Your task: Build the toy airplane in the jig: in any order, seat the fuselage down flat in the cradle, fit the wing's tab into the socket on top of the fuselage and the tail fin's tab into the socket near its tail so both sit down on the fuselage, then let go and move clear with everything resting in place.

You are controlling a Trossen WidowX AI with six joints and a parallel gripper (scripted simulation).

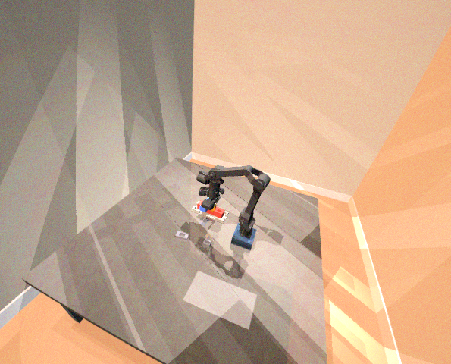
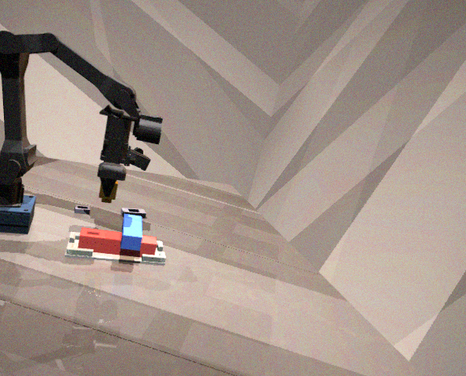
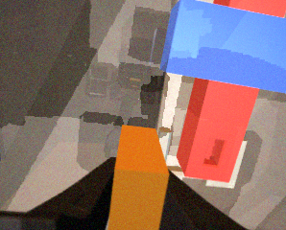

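The red fuselage [image 2: 97, 240] [image 1: 218, 212] [image 3: 215, 125] lies flat in the white jig [image 2: 103, 255] [image 1: 226, 214] [image 3: 170, 96]. The blue wing [image 2: 131, 233] [image 3: 229, 48] sits across its top. A dark socket [image 3: 215, 154] shows open near the fuselage's tail end. My gripper [image 2: 108, 197] [image 1: 208, 204] [image 3: 133, 167] is shut on the orange tail fin [image 2: 107, 197] [image 3: 138, 168]. It holds the fin in the air above the table, just beside the fuselage's tail end and a little off from the socket.
Two small grey part stands [image 2: 81, 209] [image 2: 133, 211] sit on the table behind the jig; they also show in the top view [image 1: 182, 234] [image 1: 207, 242]. The arm's blue base [image 2: 7, 214] [image 1: 242, 238] stands to the side of the jig.
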